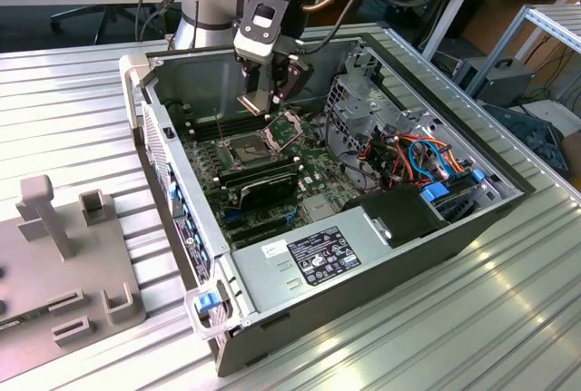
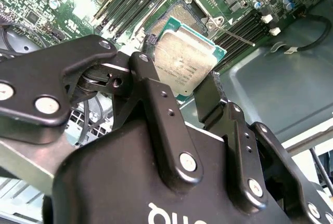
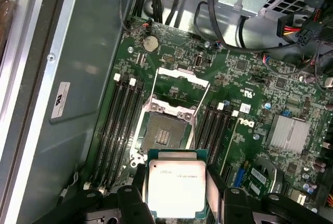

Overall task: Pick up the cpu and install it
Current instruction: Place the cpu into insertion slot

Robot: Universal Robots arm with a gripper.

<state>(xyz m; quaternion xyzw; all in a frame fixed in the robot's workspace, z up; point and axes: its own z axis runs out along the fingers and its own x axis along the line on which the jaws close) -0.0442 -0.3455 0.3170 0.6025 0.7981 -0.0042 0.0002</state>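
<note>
Plainly, the gripper (image 3: 176, 178) had its jaws pinched on the cpu (image 3: 174, 190), one dark finger (image 3: 139, 182) against each opposite edge, the dull metal top facing the wrist cameras. The chip hung flat in the air above the motherboard (image 3: 250, 78), touching nothing but the fingers. The relation that mattered was chip to socket (image 3: 165, 133): in the first wrist view the open socket lay just past one free edge of the chip, on the side toward the raised hinged frame (image 3: 182, 76). So the chip looked a little short of it and not yet over its middle. The chip was close to square, and its edges ran about parallel with the socket's, so little turning seemed called for. The socket itself was bare, its contact field exposed. In the exterior view the computer case (image 1: 427, 237) lay open on its side. Inside it were the board, black memory sticks (image 1: 259, 182) just nearer than the socket, a power supply (image 1: 309, 259) nearest the camera, and a tangle of coloured cables (image 1: 418, 155) toward the exterior view's right.
</note>
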